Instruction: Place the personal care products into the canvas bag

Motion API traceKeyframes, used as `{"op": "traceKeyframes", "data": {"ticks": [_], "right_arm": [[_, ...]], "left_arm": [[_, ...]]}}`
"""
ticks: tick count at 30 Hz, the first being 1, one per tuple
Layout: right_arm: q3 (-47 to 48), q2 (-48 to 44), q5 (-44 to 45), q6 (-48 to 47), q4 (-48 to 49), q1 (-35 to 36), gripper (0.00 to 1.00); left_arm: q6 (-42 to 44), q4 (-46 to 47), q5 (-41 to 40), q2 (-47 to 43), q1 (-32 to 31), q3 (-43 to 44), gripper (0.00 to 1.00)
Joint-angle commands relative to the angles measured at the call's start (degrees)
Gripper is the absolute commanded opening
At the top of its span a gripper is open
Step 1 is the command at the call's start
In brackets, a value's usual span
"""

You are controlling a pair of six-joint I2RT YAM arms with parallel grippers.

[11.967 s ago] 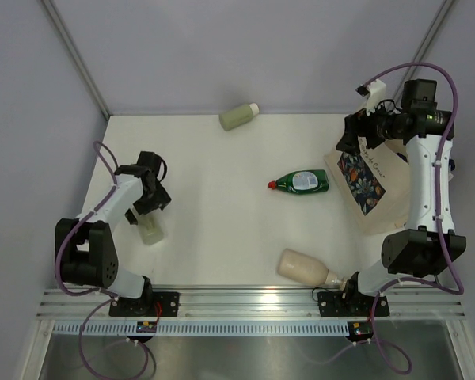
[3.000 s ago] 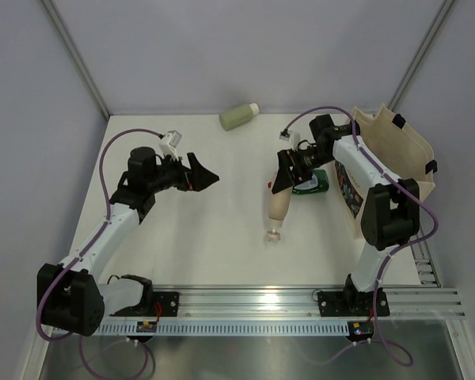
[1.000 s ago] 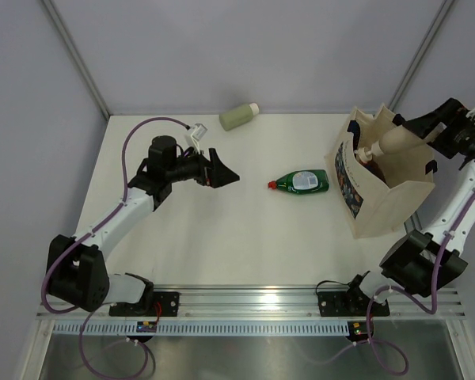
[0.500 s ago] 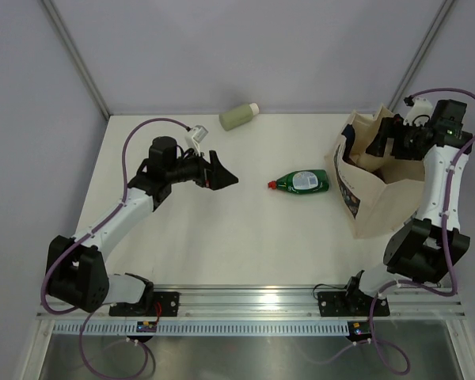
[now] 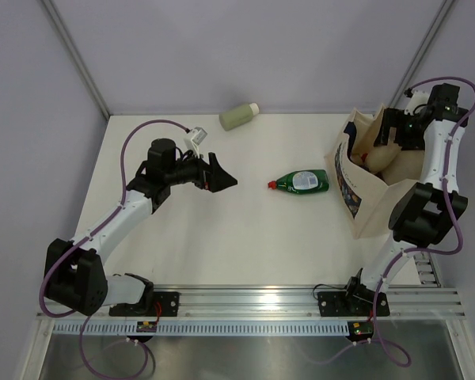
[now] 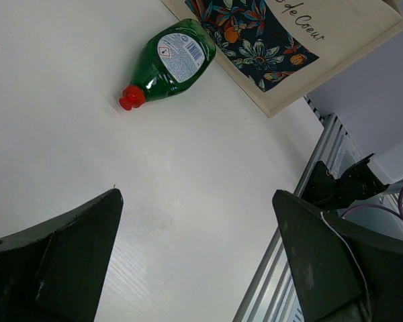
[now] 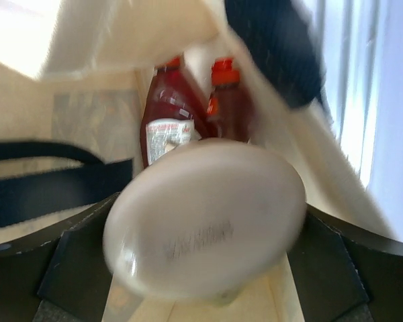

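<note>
The canvas bag [image 5: 384, 202] stands open at the right, its flower panel facing left. My right gripper [image 5: 394, 136] is over its far rim, fingers against the sides of the beige bottle [image 5: 378, 158], which points down into the bag. In the right wrist view the blurred beige bottle [image 7: 205, 218] fills the gap between my fingers, with two dark red bottles [image 7: 164, 114] below it in the bag [image 7: 87, 121]. A green bottle [image 5: 301, 182] with a red cap lies mid-table. One sage-green cylinder [image 5: 239, 116] lies at the back. My left gripper [image 5: 222, 180] is open and empty above the table.
In the left wrist view my left gripper [image 6: 195, 193] hangs over bare white table, with the green bottle [image 6: 171, 64] and the bag's panel [image 6: 255, 33] ahead. Grey walls close the table's back and sides. A metal rail [image 5: 253, 297] runs along the near edge.
My right gripper carried the beige bottle from the table's near edge into the bag, then shifted back toward the far right rim. The left arm has risen and moved well across the table.
</note>
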Motion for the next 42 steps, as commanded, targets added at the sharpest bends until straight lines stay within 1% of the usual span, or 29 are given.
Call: {"op": "traceKeyframes", "data": {"ticks": [1, 6, 7, 9, 10, 11, 12, 13, 14, 15, 16, 17, 18, 19, 20, 21, 22, 23, 24, 25, 26, 27, 30, 32, 34, 38, 42], "right_arm": [[7.25, -0.90, 1.98, 1.35, 1.41, 0.72, 1.00], [12.97, -3.62, 2.68, 1.79, 1.15, 0.72, 1.00], [15.94, -3.79, 2.94, 1.44, 0.88, 0.72, 0.99], [18.51, -3.62, 2.86, 1.09, -1.12, 0.72, 0.99], [21.30, -3.19, 2.42, 0.31, -2.18, 0.72, 1.00], [22.46, -2.40, -0.37, -0.83, -3.67, 0.72, 1.00], [22.82, -2.65, -2.74, -4.15, -5.69, 0.72, 1.00], [21.00, -3.44, -6.86, -6.88, -6.32, 0.72, 1.00], [18.98, -6.14, -16.64, -9.61, -6.50, 0.90, 1.00], [14.96, -7.82, -22.57, -18.42, -8.07, 0.99, 0.99], [13.35, -9.14, -28.81, -24.86, -10.26, 1.60, 0.99], [11.68, -11.59, -36.18, -31.02, -13.15, 4.39, 0.99], [7.92, -12.58, -37.91, -44.56, -19.97, 6.50, 1.00], [5.71, -13.28, -37.84, -49.92, -22.47, 8.96, 1.00], [2.82, -14.51, -36.01, -52.50, -23.19, 14.47, 1.00], [0.00, -14.95, -33.73, -52.61, -20.50, 17.48, 0.99], [-5.94, -15.31, -28.14, -51.65, -18.04, 20.30, 0.99], [-9.31, -15.92, -24.86, -49.64, -14.45, 22.50, 0.99], [-12.30, -16.01, -21.52, -45.27, -6.23, 27.74, 0.99], [-17.20, -15.93, -17.66, -43.05, -2.50, 29.53, 1.00], [-18.82, -14.88, -11.88, -41.20, 1.20, 30.77, 1.00], [-19.62, -14.00, -10.17, -38.31, 5.24, 32.26, 0.99], [-18.23, -9.35, -7.69, -35.57, 7.73, 33.15, 0.99], [-18.04, -5.93, -4.71, -36.26, 8.61, 34.03, 0.99], [-18.39, -3.63, -1.03, -39.33, 10.36, 35.87, 0.99], [-16.56, 3.21, 1.27, -45.05, 10.99, 38.33, 0.99], [-11.72, 9.55, 5.49, -50.75, 7.13, 40.36, 0.99]], "left_arm": [[1.38, 1.46, -0.26, -0.89, -0.10, 0.64, 0.99], [2.09, 0.93, -0.78, -0.89, -0.10, 0.82, 0.99], [2.18, 0.84, -0.78, -0.89, -0.10, 0.82, 0.99], [2.35, 0.84, -0.61, -0.71, -0.01, 0.91, 0.99], [2.35, 0.84, -0.61, -0.45, -0.01, 1.00, 0.99], [2.44, 0.84, -0.43, -0.28, -0.01, 1.17, 0.99], [2.61, 0.84, -0.43, -0.19, -0.01, 1.26, 0.99], [2.70, 0.84, -0.52, 0.07, -0.01, 1.43, 0.99], [2.79, 0.84, -0.43, -0.01, -0.10, 1.52, 0.99], [2.97, 0.84, -0.61, 0.08, -0.01, 1.70, 0.99], [3.14, 0.84, -0.70, -0.01, -0.01, 1.79, 0.99], [3.32, 0.84, -0.78, -0.01, 0.07, 1.87, 0.99], [3.41, -0.38, -0.96, -0.01, 0.16, 1.96, 0.99], [3.49, -0.48, -1.05, -0.01, 0.25, 1.96, 0.99], [3.49, -0.56, -1.14, -0.18, 0.34, 1.96, 0.99], [3.58, -0.83, -1.22, -0.19, 0.51, 2.05, 0.99], [3.67, -1.09, -1.31, -0.27, 0.69, 2.14, 0.99], [3.76, -1.44, -1.40, -0.62, 0.69, 2.23, 0.99], [4.02, -2.05, -1.75, -0.89, 0.86, 2.23, 0.99], [4.11, -2.41, -2.10, -1.15, 0.87, 1.97, 0.99], [4.28, -2.67, -2.28, -1.59, 0.95, 1.79, 0.99], [4.37, -3.20, -2.80, -2.55, 1.13, 1.53, 0.99], [4.20, -3.55, -3.59, -4.48, 1.57, -0.23, 0.99], [4.11, -3.64, -3.77, -5.28, 1.92, -1.28, 0.99], [4.02, -3.99, -4.04, -5.90, 2.27, -1.64, 0.99], [4.28, -4.96, -4.39, -5.90, 2.62, -1.20, 0.99], [4.90, -6.89, -5.35, -6.69, 2.80, -0.67, 0.99]]}}
